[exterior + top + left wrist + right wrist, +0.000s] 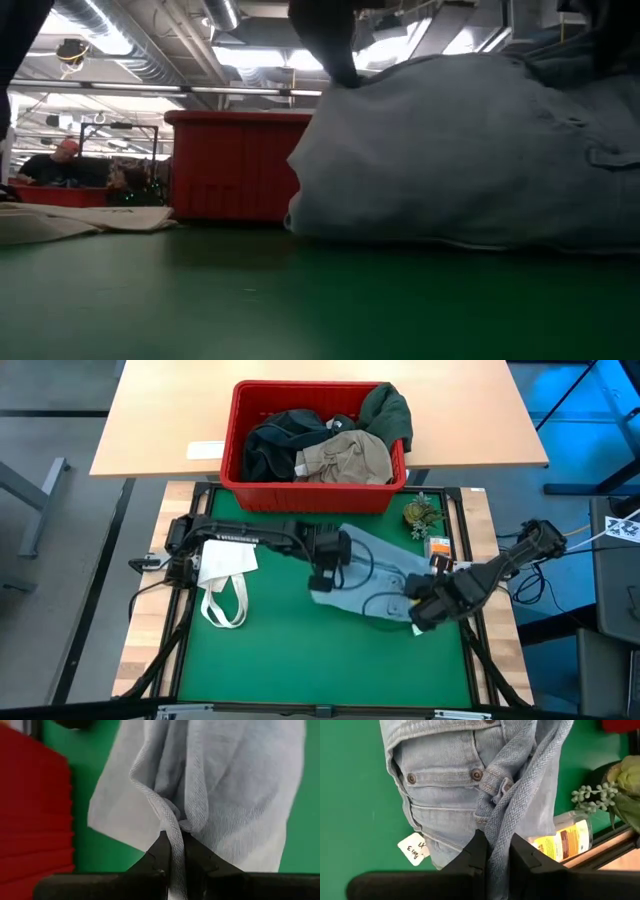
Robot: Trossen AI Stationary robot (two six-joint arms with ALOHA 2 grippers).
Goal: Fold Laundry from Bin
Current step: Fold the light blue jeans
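The red plastic bin stands at the far edge of my green mat, on a pale wooden worktop. It is rectangular, with a thick rim and slotted walls. Inside it I count three soft heaps: a black garment on my left side, a khaki-beige garment in the middle, and a dark green garment draped over the far right corner.

One pair of light blue denim jeans lies out of the bin on the mat, between my two arms. The cloth is a coarse twill weave with copper rivets, stitched pocket seams and a small white paper tag hanging from it.

My left hand is clenched on a bunched fold of the jeans' edge, lifting it. My right hand is clenched on a thick seam near the waistband.

On the mat's left side lies one white tote bag with loop handles, flat and limp. Near the right far corner sit one small potted plant and one yellow-labelled bottle.
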